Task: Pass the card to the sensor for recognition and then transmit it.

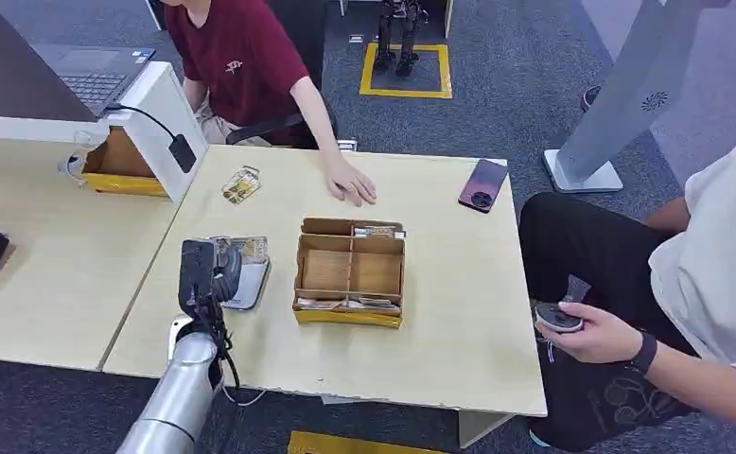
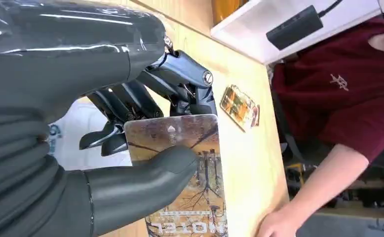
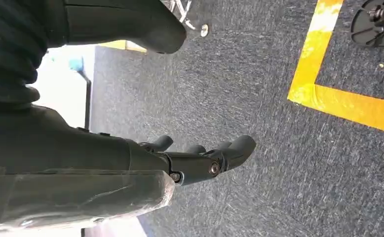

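Card stage one looks done: picked up and in hand. Scan and hand-over both left to do, by the look of it.

Across the table (image 1: 440, 312) first: person in red (image 1: 241, 57) at the far side, palm flat on the top; person in white (image 1: 714, 274) at the right, holding a controller. Divided box (image 1: 350, 271) mid-table. White stand (image 1: 161, 104) at the far left corner with a black cabled unit on its face.

Left hand (image 2: 131, 143) low over the near left part of the table, above a white pad, probably the sensor. Thumb pressed on one face of the card (image 2: 200, 197), fingers (image 2: 190, 79) behind the other; a firm pinch, "HOTEL" print sticking out past the thumb.

Right hand (image 3: 200, 160) hanging over carpet, fingers loosely apart, holding nothing.

Spare card (image 1: 241, 184) lying flat between stand and box, untouched.
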Controlling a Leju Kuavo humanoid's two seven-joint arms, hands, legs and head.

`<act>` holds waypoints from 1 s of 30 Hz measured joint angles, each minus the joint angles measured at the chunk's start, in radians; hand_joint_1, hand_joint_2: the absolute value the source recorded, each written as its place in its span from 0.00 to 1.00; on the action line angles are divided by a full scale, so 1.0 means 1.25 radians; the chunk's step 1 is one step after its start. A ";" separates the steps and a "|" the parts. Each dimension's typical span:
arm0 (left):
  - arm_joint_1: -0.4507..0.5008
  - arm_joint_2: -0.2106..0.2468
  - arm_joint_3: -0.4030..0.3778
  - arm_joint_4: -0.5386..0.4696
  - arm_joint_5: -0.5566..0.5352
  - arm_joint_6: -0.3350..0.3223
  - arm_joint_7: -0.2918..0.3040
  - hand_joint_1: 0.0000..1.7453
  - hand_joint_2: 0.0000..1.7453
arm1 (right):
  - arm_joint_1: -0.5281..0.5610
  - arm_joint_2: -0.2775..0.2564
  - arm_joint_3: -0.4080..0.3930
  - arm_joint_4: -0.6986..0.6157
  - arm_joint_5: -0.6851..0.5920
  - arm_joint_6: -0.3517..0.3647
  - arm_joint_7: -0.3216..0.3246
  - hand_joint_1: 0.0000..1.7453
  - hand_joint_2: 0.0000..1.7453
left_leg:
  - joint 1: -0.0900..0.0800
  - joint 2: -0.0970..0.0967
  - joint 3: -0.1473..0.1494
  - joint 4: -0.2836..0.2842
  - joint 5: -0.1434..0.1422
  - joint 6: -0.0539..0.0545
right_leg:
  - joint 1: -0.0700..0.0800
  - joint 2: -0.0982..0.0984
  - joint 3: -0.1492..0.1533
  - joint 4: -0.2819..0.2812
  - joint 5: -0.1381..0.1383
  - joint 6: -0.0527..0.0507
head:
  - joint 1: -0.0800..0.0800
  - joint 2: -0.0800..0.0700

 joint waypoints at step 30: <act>-0.081 0.035 0.070 0.258 -0.139 0.152 -0.025 1.00 1.00 | 0.000 -0.001 0.000 0.000 0.026 0.005 0.001 0.00 1.00 | 0.000 0.000 0.000 0.000 0.000 0.000 | 0.000 0.000 0.000 0.000 0.000 0.000 | 0.000 0.000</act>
